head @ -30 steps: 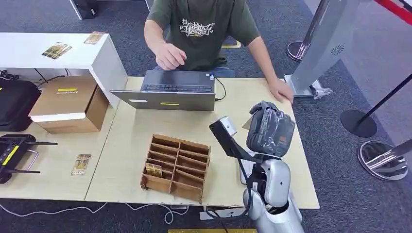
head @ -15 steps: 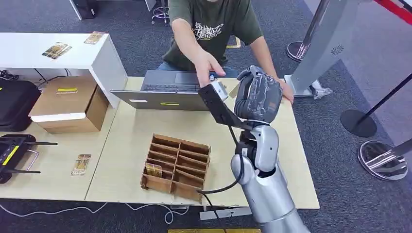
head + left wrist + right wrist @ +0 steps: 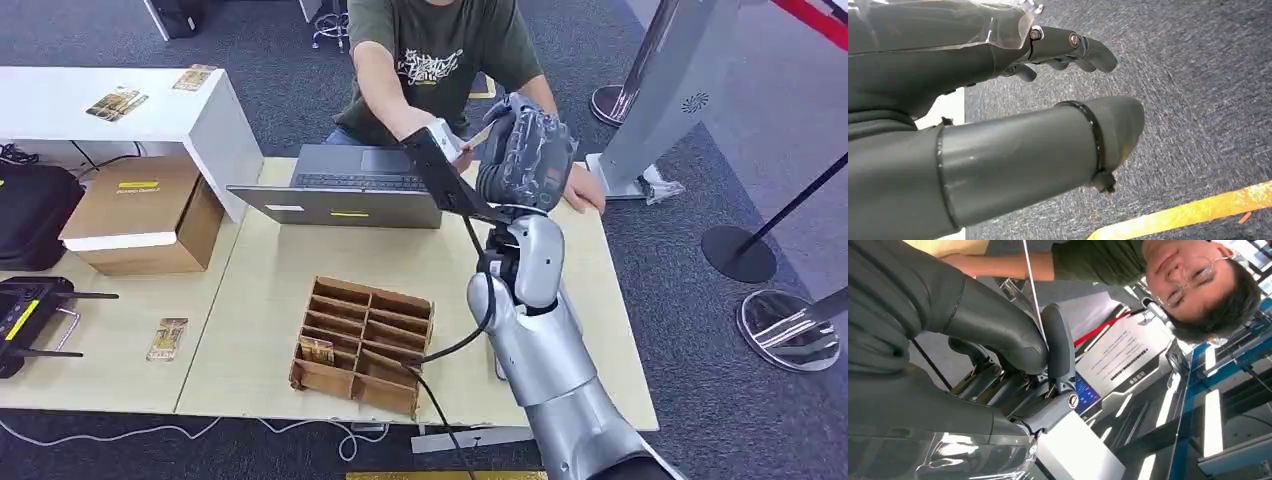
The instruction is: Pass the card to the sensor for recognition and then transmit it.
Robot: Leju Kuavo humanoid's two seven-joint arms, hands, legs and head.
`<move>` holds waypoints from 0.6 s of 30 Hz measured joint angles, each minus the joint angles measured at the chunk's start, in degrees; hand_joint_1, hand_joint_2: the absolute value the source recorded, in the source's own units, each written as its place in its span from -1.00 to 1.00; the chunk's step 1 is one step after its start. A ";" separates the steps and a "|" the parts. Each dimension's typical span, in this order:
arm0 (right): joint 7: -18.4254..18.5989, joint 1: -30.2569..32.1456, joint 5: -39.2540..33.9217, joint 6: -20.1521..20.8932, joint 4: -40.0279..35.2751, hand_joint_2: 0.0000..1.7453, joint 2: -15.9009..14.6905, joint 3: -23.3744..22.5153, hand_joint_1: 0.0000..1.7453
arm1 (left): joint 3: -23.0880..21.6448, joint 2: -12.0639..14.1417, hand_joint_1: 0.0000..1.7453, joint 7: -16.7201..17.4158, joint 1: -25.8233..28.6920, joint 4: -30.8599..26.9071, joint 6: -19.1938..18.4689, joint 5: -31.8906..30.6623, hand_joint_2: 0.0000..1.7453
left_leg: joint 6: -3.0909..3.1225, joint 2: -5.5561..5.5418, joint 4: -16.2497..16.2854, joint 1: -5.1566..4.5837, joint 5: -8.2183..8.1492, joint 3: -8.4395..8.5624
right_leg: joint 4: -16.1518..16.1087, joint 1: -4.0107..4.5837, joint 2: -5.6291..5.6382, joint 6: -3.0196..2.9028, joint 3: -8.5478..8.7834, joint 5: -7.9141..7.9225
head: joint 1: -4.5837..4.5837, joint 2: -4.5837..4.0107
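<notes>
One card [image 3: 481, 135] pinched in the right robot hand [image 3: 527, 152], raised above the counter [image 3: 260, 290] by the laptop [image 3: 345, 186], its long axis slanting toward the person's hand [image 3: 450, 152]. Left robot hand [image 3: 1013, 100]: fingers spread, holding nothing.

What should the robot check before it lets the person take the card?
1. Card held by the right hand: ok, pinched edge-on between thumb and fingers.
2. Person's hand at the card: ok, it reaches up beside the card; contact cannot tell.
3. Person's other hand out of the way: ok, resting on the table.
4. Laptop clear of the arm: ok, it sits lower, beside the arm.
5. Left hand holding nothing: ok, fingers apart over the carpet.
6. Card already read by the sensor: cannot tell.
</notes>
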 joint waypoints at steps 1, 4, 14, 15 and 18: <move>0.02 -0.19 0.09 -0.13 0.20 1.00 0.00 -0.09 1.00 | -0.02 0.18 -1.00 0.00 -0.14 0.39 0.00 -0.35 -1.00 | 0.00 0.00 0.00 0.00 0.00 0.00 | 0.00 0.00 0.00 0.00 0.00 0.00 | -0.04 0.00; 0.02 -0.48 0.18 -0.37 0.61 1.00 0.00 -0.83 1.00 | -0.02 0.68 -1.00 0.00 -0.50 1.42 -0.02 -0.90 -1.00 | 0.00 0.00 0.00 0.00 0.00 0.00 | 0.00 0.00 0.00 0.00 0.00 0.00 | -0.02 0.00; 0.22 -0.44 0.63 -0.37 0.61 1.00 -0.02 -2.47 1.00 | -0.02 1.49 -1.00 0.26 -1.22 2.80 -0.48 -2.05 -1.00 | 0.00 0.00 0.01 0.00 0.00 0.00 | 0.00 0.00 0.00 0.00 -0.01 0.00 | -0.02 0.00; 0.33 -0.43 0.66 -0.39 0.61 1.00 -0.02 -2.58 1.00 | -0.02 1.55 -1.00 0.33 -1.27 2.89 -0.50 -2.19 -1.00 | 0.00 0.01 0.01 0.00 0.00 0.00 | 0.00 0.00 0.01 0.00 -0.01 0.00 | -0.04 0.00; 0.35 -0.38 0.74 -0.48 0.70 1.00 -0.02 -2.84 0.54 | -0.02 1.66 -1.00 0.66 -1.54 3.08 -0.61 -2.43 -1.00 | 0.00 0.01 0.01 0.00 0.00 0.00 | 0.00 0.00 0.01 0.00 -0.01 0.00 | -0.02 0.00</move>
